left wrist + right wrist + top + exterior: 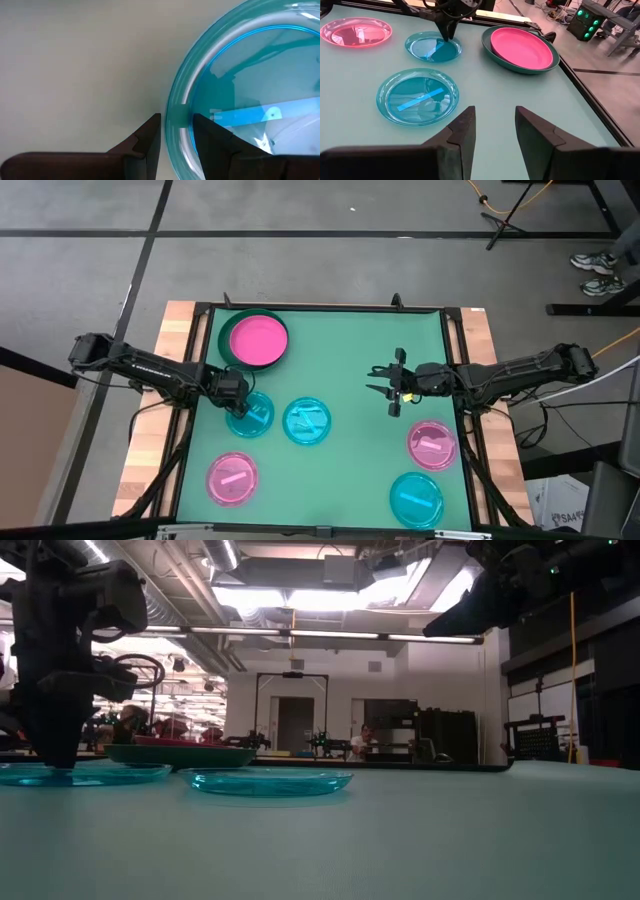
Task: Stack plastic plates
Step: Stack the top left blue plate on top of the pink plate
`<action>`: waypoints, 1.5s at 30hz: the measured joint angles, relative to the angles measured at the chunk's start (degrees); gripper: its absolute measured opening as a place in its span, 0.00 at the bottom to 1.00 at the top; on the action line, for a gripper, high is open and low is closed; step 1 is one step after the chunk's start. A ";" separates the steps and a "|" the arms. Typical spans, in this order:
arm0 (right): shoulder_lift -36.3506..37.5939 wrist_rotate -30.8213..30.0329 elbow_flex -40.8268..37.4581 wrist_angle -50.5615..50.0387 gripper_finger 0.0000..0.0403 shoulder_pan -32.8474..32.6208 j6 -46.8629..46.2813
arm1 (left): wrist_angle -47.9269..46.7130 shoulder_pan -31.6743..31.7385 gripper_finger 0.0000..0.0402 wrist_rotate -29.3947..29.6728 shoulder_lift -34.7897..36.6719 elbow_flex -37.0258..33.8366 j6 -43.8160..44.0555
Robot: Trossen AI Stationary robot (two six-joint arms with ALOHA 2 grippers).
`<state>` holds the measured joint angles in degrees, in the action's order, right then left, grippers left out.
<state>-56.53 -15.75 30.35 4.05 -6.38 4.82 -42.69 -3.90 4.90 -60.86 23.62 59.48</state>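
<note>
We see a solid pink plate (255, 338) nested in the dark green plate (222, 330) at upper left, two cyan plates (250, 415) (307, 421) side by side at centre left, translucent pink plates at lower left (232, 479) and right (432, 444), and another cyan plate (416, 499) at lower right.

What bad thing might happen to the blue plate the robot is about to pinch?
The left gripper is about to hold the blue plate only by its thin rim, with one finger inside and one outside. If it lifts, the plate might tilt or slip out. A second blue plate lies close beside it, so a swinging plate might bump that one. The right gripper hangs open over bare table, away from both.
</note>
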 joint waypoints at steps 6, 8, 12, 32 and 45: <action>0.00 0.00 0.00 0.00 0.32 -0.02 0.00 | -0.01 -0.02 0.27 0.22 0.00 0.00 0.04; 0.00 0.00 0.00 0.00 0.32 -0.02 0.00 | -0.01 -0.02 0.27 0.25 0.00 0.00 0.13; 0.00 0.00 0.00 0.00 0.32 -0.02 0.00 | -0.01 -0.02 0.27 0.27 0.00 0.00 0.13; 0.00 -0.02 0.00 0.00 0.32 -0.02 0.00 | -0.12 -0.02 0.01 0.38 0.07 0.00 0.15; 0.00 -0.02 0.00 0.02 0.32 0.00 0.00 | 8.85 -0.02 0.00 0.14 0.96 -0.04 0.13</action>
<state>-56.53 -15.77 30.35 4.08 -6.37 4.82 -33.83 -3.92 5.04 -59.90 23.57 59.61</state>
